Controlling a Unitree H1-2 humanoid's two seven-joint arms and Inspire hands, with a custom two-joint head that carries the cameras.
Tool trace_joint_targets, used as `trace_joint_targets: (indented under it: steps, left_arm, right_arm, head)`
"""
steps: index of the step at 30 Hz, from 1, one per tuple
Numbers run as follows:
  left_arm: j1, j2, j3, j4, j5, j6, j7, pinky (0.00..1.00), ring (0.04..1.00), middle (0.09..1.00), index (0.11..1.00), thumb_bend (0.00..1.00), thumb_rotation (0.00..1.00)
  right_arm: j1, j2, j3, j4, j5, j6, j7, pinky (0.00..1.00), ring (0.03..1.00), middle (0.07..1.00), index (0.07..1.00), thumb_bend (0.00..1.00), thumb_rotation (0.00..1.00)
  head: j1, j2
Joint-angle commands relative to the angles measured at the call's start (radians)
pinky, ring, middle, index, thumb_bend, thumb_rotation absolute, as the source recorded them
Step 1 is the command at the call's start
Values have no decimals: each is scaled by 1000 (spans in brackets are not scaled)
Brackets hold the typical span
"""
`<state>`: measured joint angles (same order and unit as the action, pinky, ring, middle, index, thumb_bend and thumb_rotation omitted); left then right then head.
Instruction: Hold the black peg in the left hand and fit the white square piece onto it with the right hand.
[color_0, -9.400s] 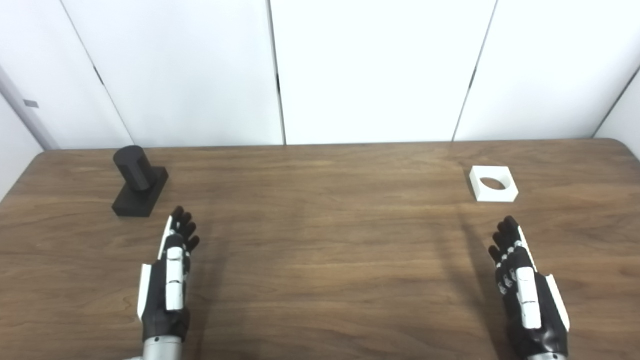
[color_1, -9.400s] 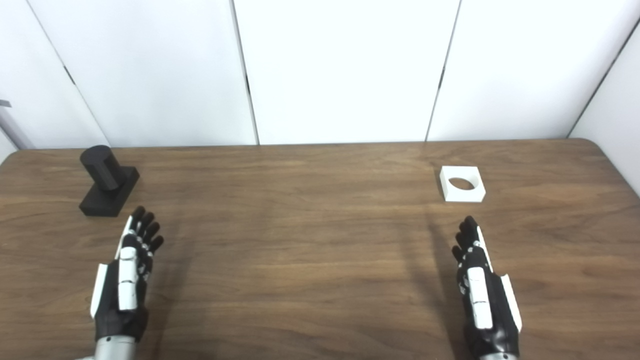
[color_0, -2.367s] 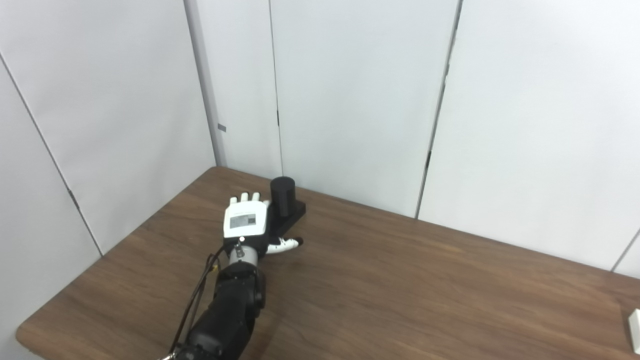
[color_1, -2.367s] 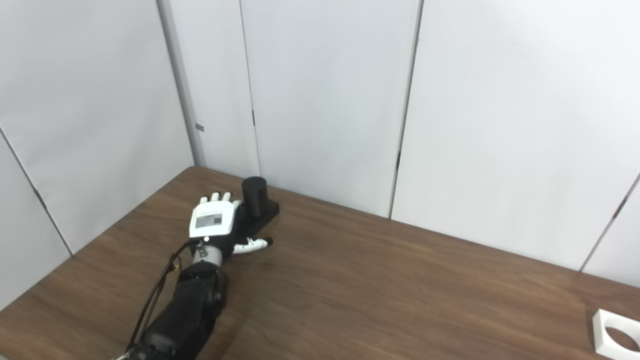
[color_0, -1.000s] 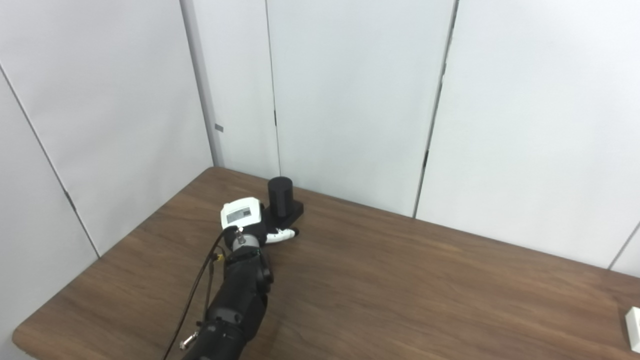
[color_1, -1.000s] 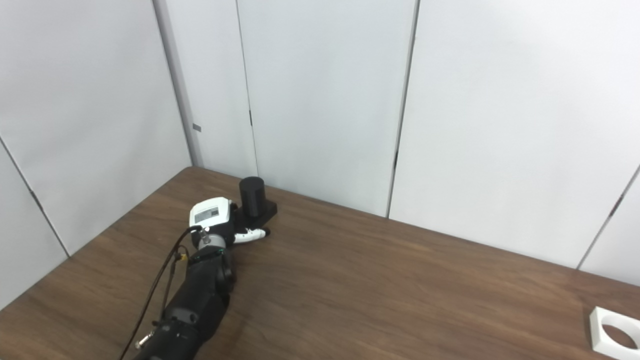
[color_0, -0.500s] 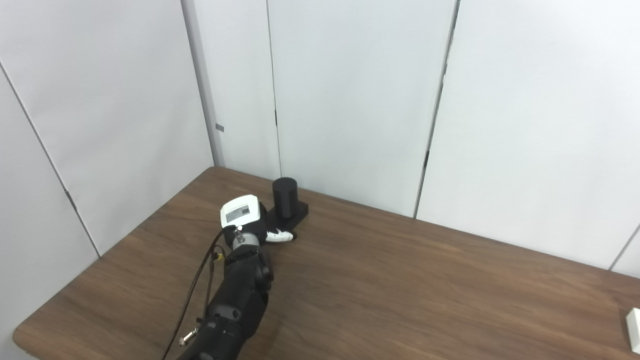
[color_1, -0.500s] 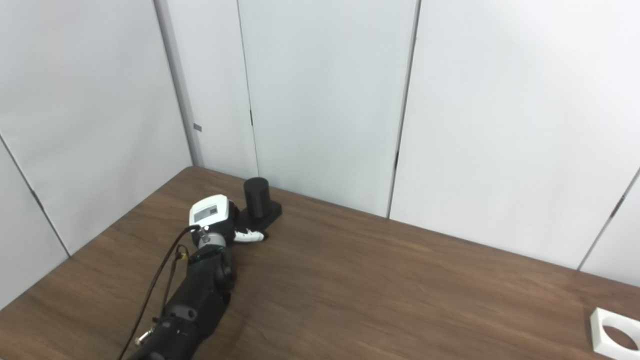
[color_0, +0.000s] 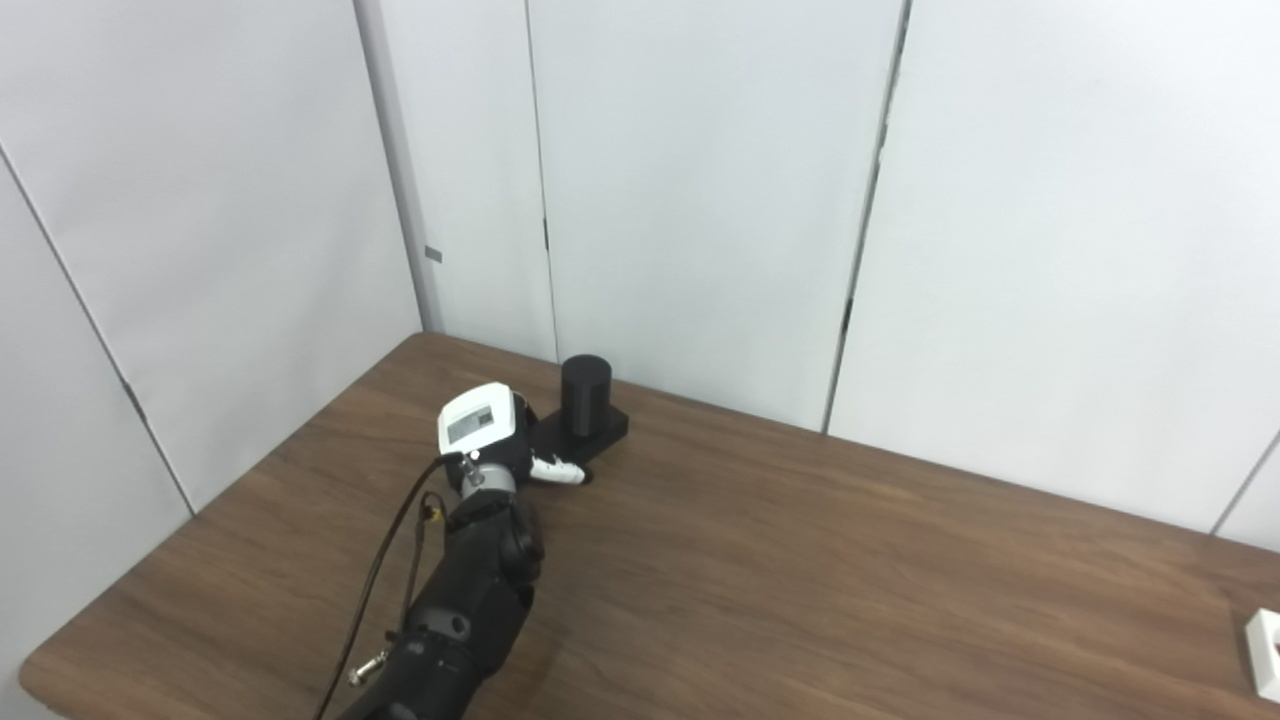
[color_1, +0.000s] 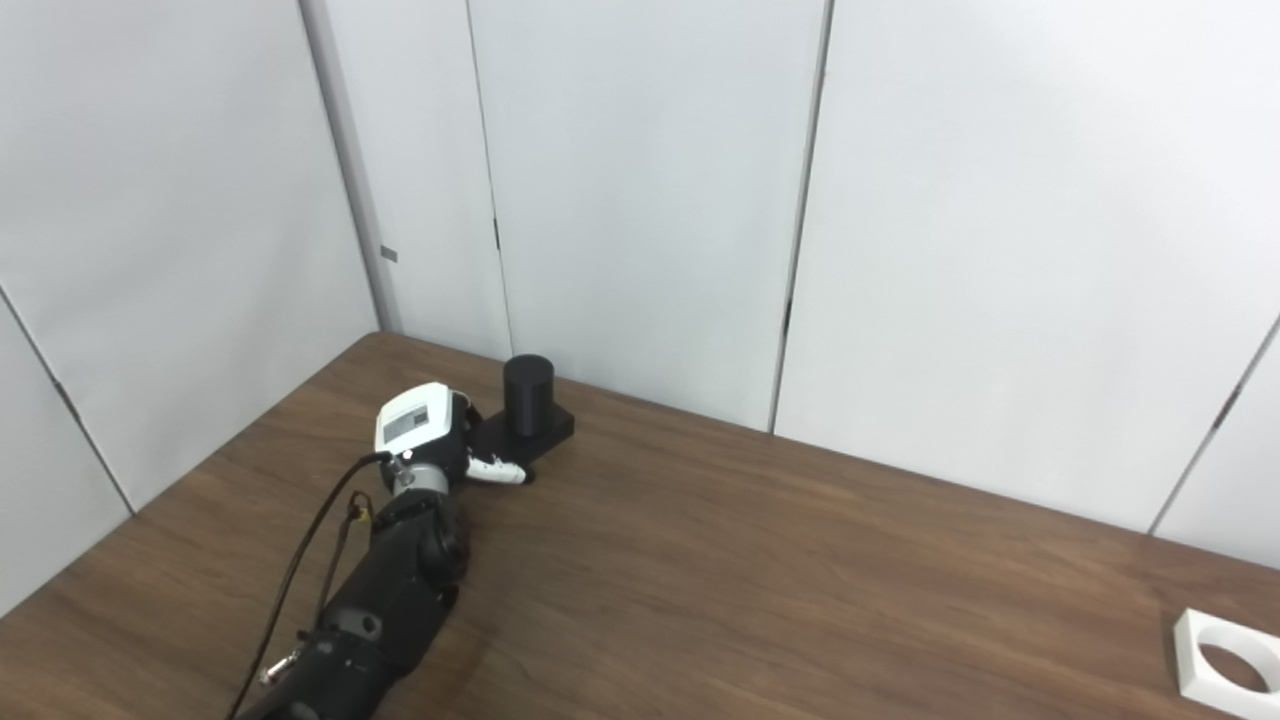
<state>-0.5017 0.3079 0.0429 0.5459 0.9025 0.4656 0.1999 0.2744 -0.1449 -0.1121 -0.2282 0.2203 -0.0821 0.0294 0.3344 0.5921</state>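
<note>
Label on back of left hand (color_0: 478, 424): print too small, unreadable.

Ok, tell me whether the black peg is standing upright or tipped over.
Upright. The black peg rises straight from its flat base, which looks flat on the table, with the left hand at the base's near end.
</note>
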Motion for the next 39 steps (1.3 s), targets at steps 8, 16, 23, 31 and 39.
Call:
trace_joint_targets:
  steps: [8, 16, 23, 31, 39]
  left_arm:
    - [2, 47, -22, -88, -116, -26, 39, 803, 802, 735, 483, 519, 47]
    - [96, 32, -57, -376, -204, -6, -90, 798, 803, 736, 485, 519, 46]
    - [220, -24, -122, -690, -194, 3, -208, 691, 771, 727, 484, 514, 52]
    - [349, -120, -199, -927, -137, 1, -326, 728, 835, 782, 487, 511, 54]
    - [454, -124, -329, -994, -100, -73, -373, 746, 814, 779, 486, 512, 49]
  right_arm:
    - [10, 18, 29, -29, 4, -4, 25, 981, 982, 981, 980, 703, 919]
    - [18, 30, 34, -74, 19, 20, 18, 1000, 1000, 1000, 1000, 654, 924]
    - [13, 43, 38, -104, -8, 54, -10, 1000, 1000, 1000, 1000, 591, 920]
    - [-2, 54, 45, -112, -14, 71, -37, 1000, 997, 987, 1000, 528, 873]
    - [-12, 59, 54, -126, -12, 100, -59, 998, 986, 968, 979, 511, 844]
  head:
    - [-48, 15]
    - [-101, 35]
    - [-148, 56]
    - [-210, 102]
    - [-255, 159]
